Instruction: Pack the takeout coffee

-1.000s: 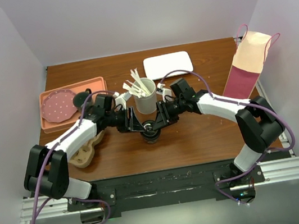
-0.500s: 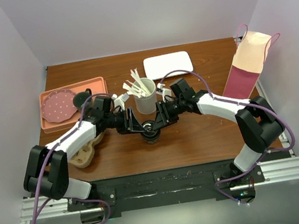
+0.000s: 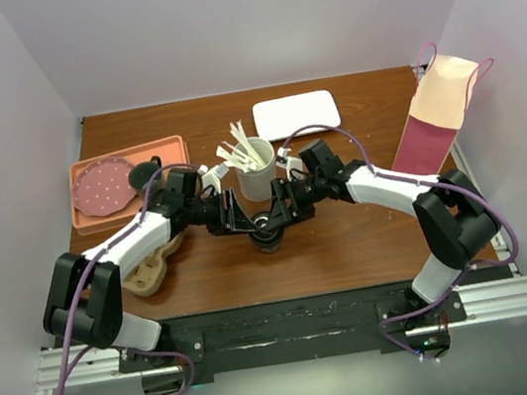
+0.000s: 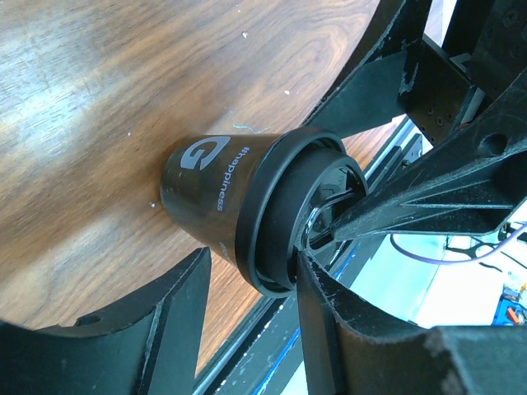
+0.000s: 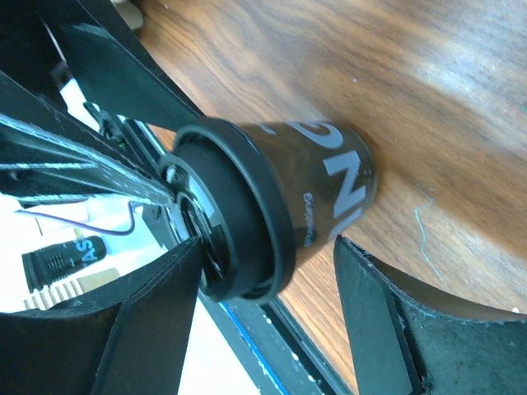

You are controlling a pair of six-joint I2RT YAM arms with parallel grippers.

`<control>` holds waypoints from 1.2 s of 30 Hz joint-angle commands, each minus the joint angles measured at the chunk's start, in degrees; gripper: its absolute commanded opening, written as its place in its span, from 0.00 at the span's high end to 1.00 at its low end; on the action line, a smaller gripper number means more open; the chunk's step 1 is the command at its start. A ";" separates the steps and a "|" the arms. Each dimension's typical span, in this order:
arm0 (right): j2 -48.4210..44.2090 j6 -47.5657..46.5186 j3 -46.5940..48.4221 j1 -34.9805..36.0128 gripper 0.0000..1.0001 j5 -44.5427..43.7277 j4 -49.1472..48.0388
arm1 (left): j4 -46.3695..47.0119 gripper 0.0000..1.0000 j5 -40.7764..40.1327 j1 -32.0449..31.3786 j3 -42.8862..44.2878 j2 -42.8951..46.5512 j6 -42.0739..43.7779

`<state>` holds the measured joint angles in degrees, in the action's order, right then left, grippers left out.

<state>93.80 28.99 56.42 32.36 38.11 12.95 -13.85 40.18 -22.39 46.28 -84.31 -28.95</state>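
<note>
The takeout coffee [image 3: 267, 229], a small near-black cup with a black lid, stands upright on the table in front of the white cup. My left gripper [image 3: 243, 223] reaches it from the left. In the left wrist view the cup [image 4: 214, 181] sits between the jaws of the left gripper [image 4: 251, 259]: one finger presses the lid, the other meets the cup wall. My right gripper [image 3: 284, 212] comes from the right. In the right wrist view this gripper [image 5: 268, 255] straddles the cup [image 5: 329, 189] with a gap at the wall side, so it is open.
A white cup of pale stirrers [image 3: 253, 174] stands just behind the coffee. Further back lies a white rectangular plate [image 3: 295, 113]. An orange tray [image 3: 171, 148] with a pink plate and a dark mug [image 3: 147, 172] sits at the left. A cardboard carrier [image 3: 149, 266] lies under the left arm. A paper bag [image 3: 439, 115] stands at the right.
The right gripper's jaws have spread apart and come off the cup. The left gripper keeps the same hold, and the cup has not moved.
</note>
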 commanded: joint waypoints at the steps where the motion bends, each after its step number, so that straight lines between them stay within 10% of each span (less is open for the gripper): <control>1: 0.59 3.08 0.09 1.13 0.31 -0.40 -4.59 | -6.19 0.52 -11.97 -1.77 -2.60 -3.93 3.55; 26: 4.55 -2.27 -3.78 1.92 0.54 -3.84 0.85 | -14.19 0.44 -13.64 1.12 8.82 -2.00 8.20; 36: 6.75 -4.65 -1.14 1.83 0.54 -2.07 2.87 | -7.16 0.43 1.47 1.30 7.42 0.29 9.09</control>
<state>97.34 29.36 56.64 33.17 40.77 7.38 -24.32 37.76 -21.78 53.67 -85.36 -21.61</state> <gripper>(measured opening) 0.523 0.564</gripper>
